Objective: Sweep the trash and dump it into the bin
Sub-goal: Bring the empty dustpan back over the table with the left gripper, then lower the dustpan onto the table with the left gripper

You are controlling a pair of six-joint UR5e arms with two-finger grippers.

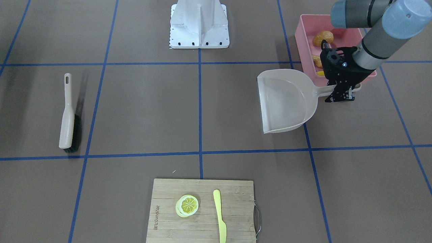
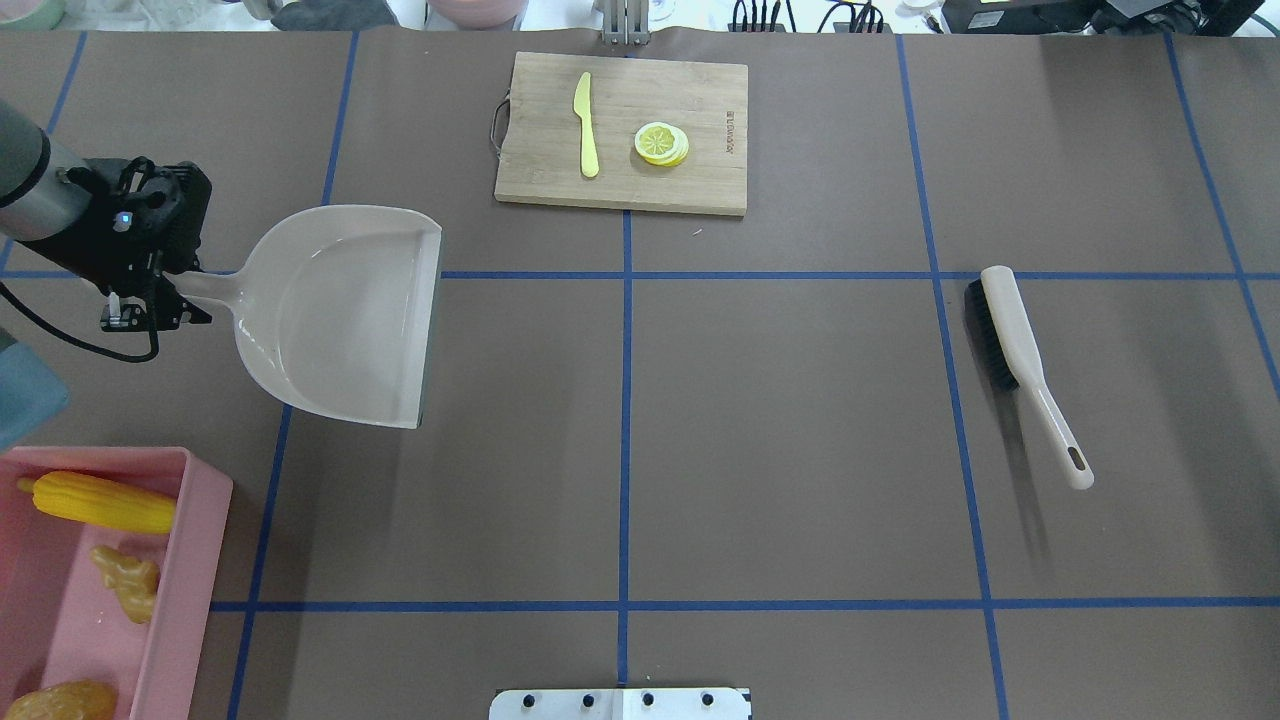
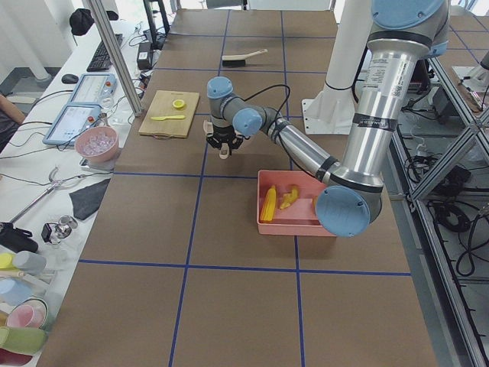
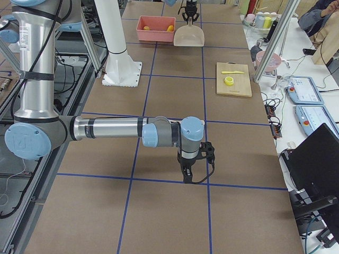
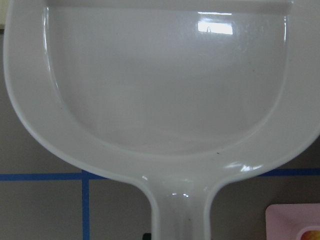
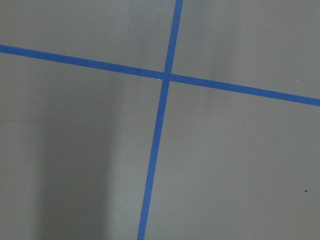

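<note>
Trash all inside bin (image 2: 200,560), lower left of overhead view: corn cob (image 2: 100,503) at top, ginger root (image 2: 128,582) in middle, potato (image 2: 60,703) at bottom edge. I see left gripper (image 2: 165,300) clamped on handle of dustpan (image 2: 340,310), upper left, pan mouth facing right. Right gripper (image 4: 188,177) shows only in right side view, low centre; it is wide open. Brush (image 2: 1020,350) lies on surface (image 2: 760,440) at right, well apart from dustpan.

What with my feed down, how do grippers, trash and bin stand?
Left gripper shut on dustpan handle, pan empty. Right gripper: wide open. Corn, ginger, potato in bin. Brush idle on table.
</note>
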